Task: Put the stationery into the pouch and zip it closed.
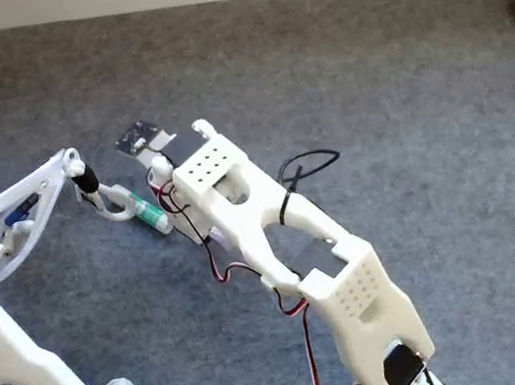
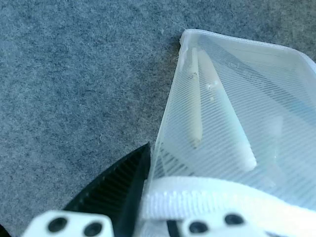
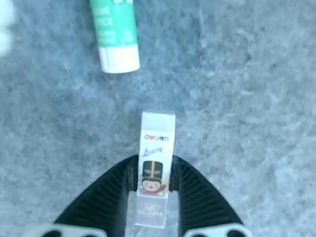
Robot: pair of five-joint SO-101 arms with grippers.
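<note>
A translucent white pouch (image 2: 232,113) with pens inside lies on grey carpet. My left gripper (image 2: 148,197) is shut on its near edge by the white zip tape, with one black finger (image 2: 116,182) beside the pouch's side. In the high view the left gripper (image 1: 98,196) sits at the far left edge, well away from a green and white glue stick (image 1: 149,211) on the carpet. My right gripper (image 3: 154,165) is shut on a small wrapped eraser (image 3: 155,163), which sticks out ahead of its black fingers just above the carpet. The glue stick (image 3: 113,34) lies a short way beyond the eraser (image 1: 138,136).
Grey carpet (image 1: 397,78) covers the whole work area, with open floor to the right and far side. The right arm's white links (image 1: 284,228) and red and black cables cross the middle. A pale wall base runs along the far edge.
</note>
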